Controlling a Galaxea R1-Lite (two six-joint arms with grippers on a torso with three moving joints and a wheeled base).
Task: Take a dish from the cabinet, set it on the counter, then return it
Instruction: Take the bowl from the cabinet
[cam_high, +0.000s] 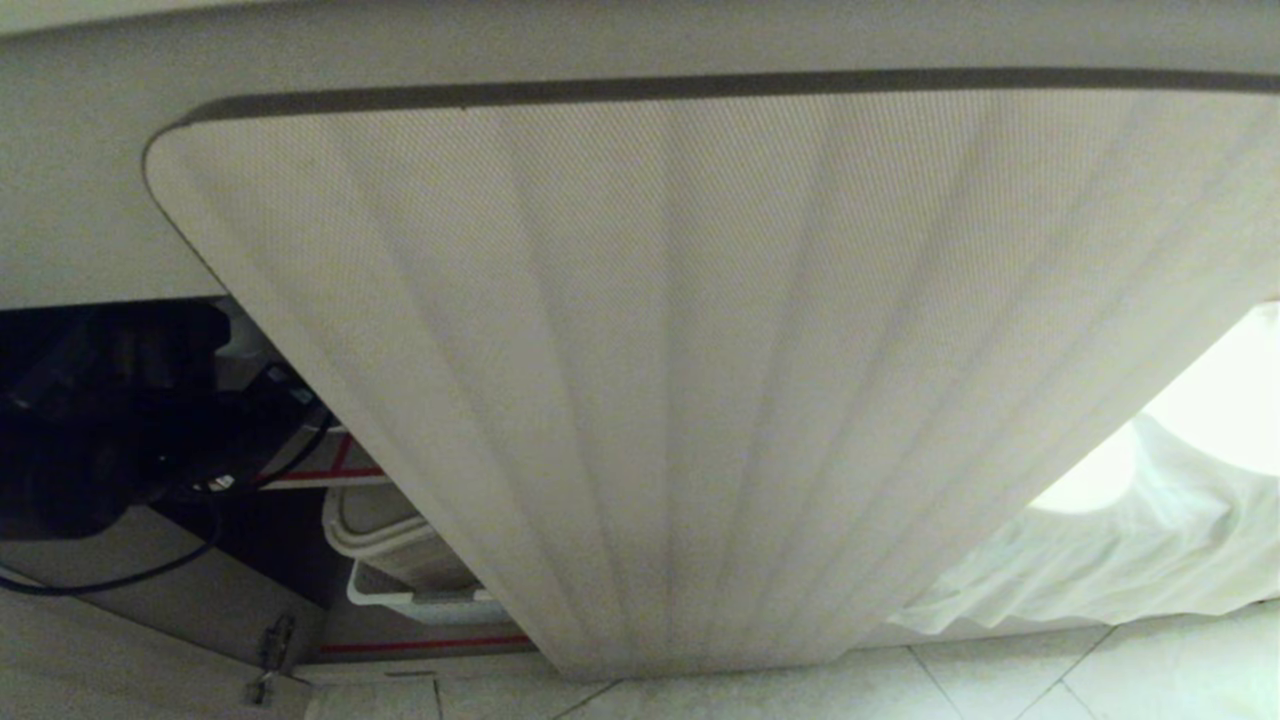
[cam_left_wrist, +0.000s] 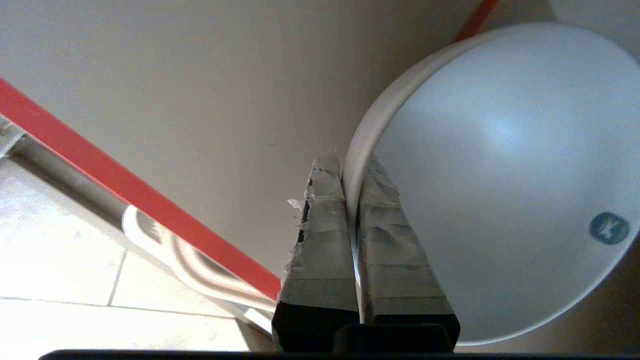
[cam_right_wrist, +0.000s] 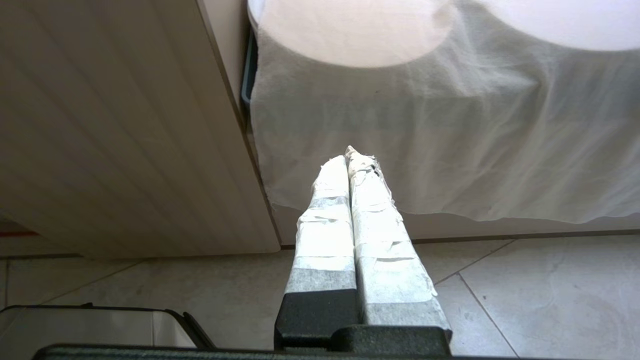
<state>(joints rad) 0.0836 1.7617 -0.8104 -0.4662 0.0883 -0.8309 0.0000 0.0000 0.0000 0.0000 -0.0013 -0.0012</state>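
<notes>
Gripping: the left gripper (cam_left_wrist: 352, 175) has its taped fingers (cam_left_wrist: 320, 225) clamped on the rim of the dish (cam_left_wrist: 500, 175), one finger on the outer side of the rim and one on the inner side.
Dish: a plain white round bowl, seen in the left wrist view with its smooth inside facing the camera; a small round blue-green mark (cam_left_wrist: 608, 228) sits near its far rim.
Dish location: inside the cabinet, over a pale brown shelf (cam_left_wrist: 200, 100) whose front edge carries a red strip (cam_left_wrist: 125, 187); whether it rests on the shelf or is lifted off it cannot be told.
Left arm: in the head view it shows as a dark bulk (cam_high: 110, 420) reaching into the cabinet's dark opening at lower left, with a black cable hanging below it.
Cabinet door: a tall pale ribbed door (cam_high: 700, 380) fills most of the head view and hides the dish from that camera.
Below the arm: a white basket (cam_high: 420, 600) stands in the cabinet with a pale container in it, and a second red-edged shelf front runs beneath it.
Right gripper: its taped fingers (cam_right_wrist: 325, 210) are pressed together on nothing (cam_right_wrist: 350, 160), hanging over the tiled floor (cam_right_wrist: 525, 300) beside the ribbed door.
Background: a white cloth (cam_right_wrist: 450, 140) drapes down to the right of the door.
</notes>
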